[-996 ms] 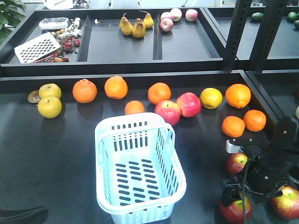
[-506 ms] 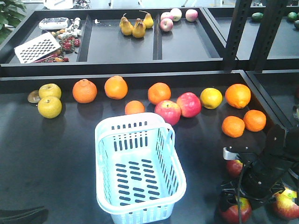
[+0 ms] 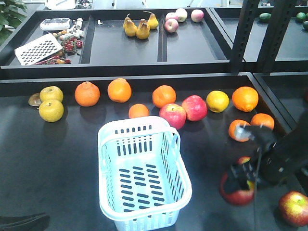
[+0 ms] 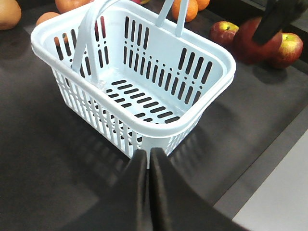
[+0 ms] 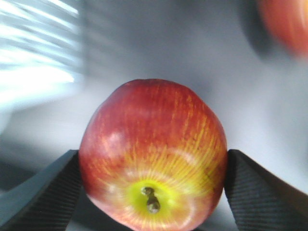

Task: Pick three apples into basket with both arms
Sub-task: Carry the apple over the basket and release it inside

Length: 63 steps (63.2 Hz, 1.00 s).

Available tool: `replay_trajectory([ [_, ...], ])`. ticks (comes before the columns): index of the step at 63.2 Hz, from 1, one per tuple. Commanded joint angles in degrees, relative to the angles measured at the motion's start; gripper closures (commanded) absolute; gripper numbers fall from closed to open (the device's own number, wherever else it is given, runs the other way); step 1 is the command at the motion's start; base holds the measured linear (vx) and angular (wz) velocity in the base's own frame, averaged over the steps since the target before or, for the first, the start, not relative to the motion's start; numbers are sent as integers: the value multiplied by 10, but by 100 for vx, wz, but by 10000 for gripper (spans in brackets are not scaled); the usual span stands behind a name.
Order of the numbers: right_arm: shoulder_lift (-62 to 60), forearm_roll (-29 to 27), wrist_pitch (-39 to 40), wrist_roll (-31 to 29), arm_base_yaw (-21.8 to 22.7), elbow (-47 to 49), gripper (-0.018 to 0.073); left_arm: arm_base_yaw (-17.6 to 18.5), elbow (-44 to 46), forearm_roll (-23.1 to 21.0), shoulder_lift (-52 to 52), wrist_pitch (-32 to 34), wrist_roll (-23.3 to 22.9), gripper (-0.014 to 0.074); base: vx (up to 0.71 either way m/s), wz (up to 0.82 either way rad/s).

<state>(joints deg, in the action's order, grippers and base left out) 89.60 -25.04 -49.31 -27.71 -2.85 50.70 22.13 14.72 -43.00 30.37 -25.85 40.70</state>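
My right gripper (image 3: 238,185) is shut on a dark red apple (image 3: 237,191) and holds it off the table, right of the pale blue basket (image 3: 144,120). In the right wrist view the apple (image 5: 153,144) sits between the black pads (image 5: 43,195), its yellow-green stem end towards the camera. A second apple (image 3: 244,161) lies behind the arm and a third (image 3: 294,208) at the front right. The left wrist view shows the basket (image 4: 96,89) empty, the held apple (image 4: 255,36) and the two others (image 4: 223,32) (image 4: 290,47) beyond it. My left gripper (image 4: 148,155) is shut and empty just before the basket's near corner.
Oranges (image 3: 87,94), two brighter red apples (image 3: 173,115), a yellow fruit (image 3: 217,101) and green-yellow fruit (image 3: 51,110) lie in a row behind the basket. The back trays hold pears (image 3: 137,28), pale apples (image 3: 172,24) and a grater (image 3: 38,48). A black post (image 3: 245,33) stands at the right.
My right gripper dipped onto the front apple, closed on it, then rose and shifted left towards the basket with the apple in it. The left gripper and basket have not moved.
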Motion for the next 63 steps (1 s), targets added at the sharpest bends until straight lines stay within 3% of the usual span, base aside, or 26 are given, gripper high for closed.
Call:
replay_trajectory([
  [1, -88, -104, -32, -56, -3, 18, 566, 0, 12, -18, 1, 26, -6, 604, 0, 0],
  [7, -131, -193, -24, -109, -36, 17, 564, 0, 12, -18, 1, 26, -6, 604, 0, 0],
  [12, -138, -248, 15, -127, -93, 17, 564, 0, 12, -18, 1, 26, -6, 604, 0, 0],
  [25, -81, -267, 128, -122, -218, 17, 560, 0, 12, -18, 1, 26, -6, 604, 0, 0],
  [38, -11, -274, 200, -130, -258, 30, 494, 0, 12, -19, 1, 26, -6, 604, 0, 0],
  [45, 24, -274, 191, -132, -259, 65, 384, 0, 12, -19, 1, 26, -6, 604, 0, 0],
  [58, 70, -273, 145, -132, -259, 104, 5, 0, 12, -19, 1, 26, -6, 604, 0, 0],
  [63, 71, -271, 143, -134, -259, 104, -92, 0, 12, -19, 1, 26, -6, 604, 0, 0],
])
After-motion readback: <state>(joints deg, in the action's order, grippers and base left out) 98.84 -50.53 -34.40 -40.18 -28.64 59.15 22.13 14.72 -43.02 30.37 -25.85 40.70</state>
